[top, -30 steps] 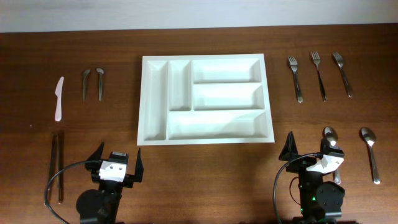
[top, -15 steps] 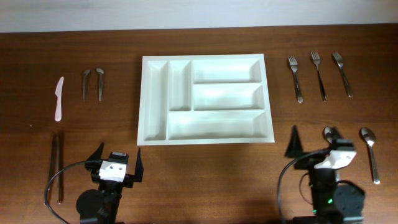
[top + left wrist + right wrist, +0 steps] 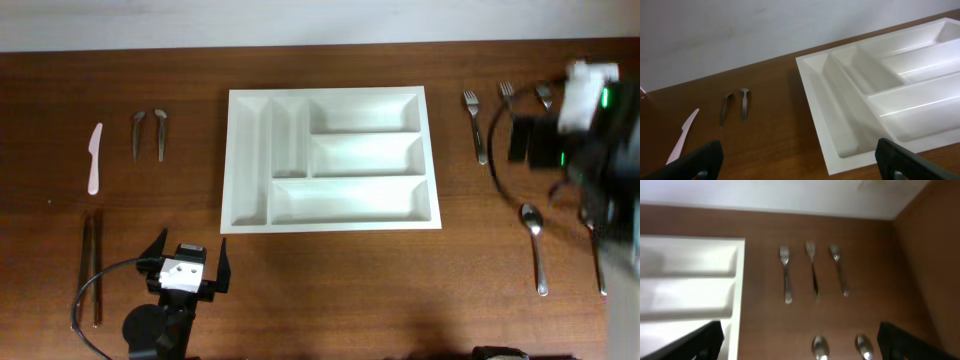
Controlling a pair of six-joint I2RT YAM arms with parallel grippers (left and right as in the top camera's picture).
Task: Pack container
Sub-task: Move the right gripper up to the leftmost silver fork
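The white container (image 3: 330, 158) sits mid-frame on the table (image 3: 330, 290). The left claw (image 3: 188, 258), lower left, gapes wide; the right claw (image 3: 800, 342), blurred at upper right above the forks (image 3: 812, 270), is wide too.

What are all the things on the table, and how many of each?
tray: one, white, table's middle, empty.
forks: three, silver, right of tray, far side.
big spoons: two, silver, right of tray, near side.
short metal utensils: two, silver, left of tray.
knife: one, white, far left.
sticks: two, dark, near left.
table: one, brown.
left tool: one, black, open, near left.
right tool: one, black, open, over the forks.
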